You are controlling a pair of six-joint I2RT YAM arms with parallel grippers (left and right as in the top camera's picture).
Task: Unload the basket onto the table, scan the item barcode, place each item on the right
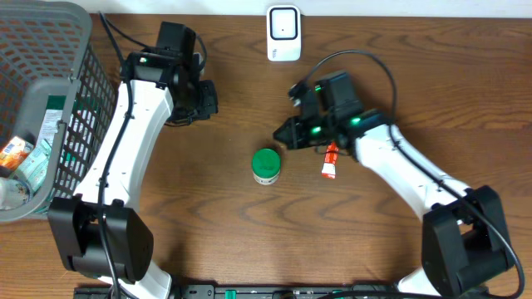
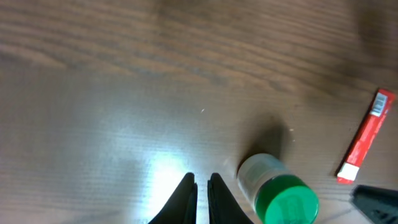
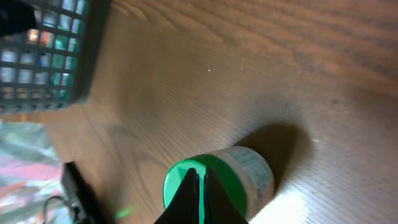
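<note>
- While both my arms reach out over the brown wooden counter [image 1: 208,224], my left end effector [image 1: 204,98] has its two black fingers [image 2: 186,194] set together with only a thin slit between them, and nothing is in it.
- My right end effector [image 1: 285,133] is pressed fully together and is also empty.
- The small clear jar with the round green lid [image 1: 266,166] stands upright near the middle of the counter, between my two arms.
- From overhead the jar sits just beside the tip of my right end effector, with a gap between them. In the right wrist view my joined fingertips [image 3: 193,186] overlap the green lid, and I cannot tell the height between them.
- A slim red and white stick pack [image 1: 330,162] lies flat to the jar's right, close under my right arm and apart from the jar.
- The white barcode scanner [image 1: 283,33] stands at the far edge of the counter, well apart from the jar.
- A grey plastic mesh basket [image 1: 50,91] with packaged goods inside sits at the counter's left edge.
</note>
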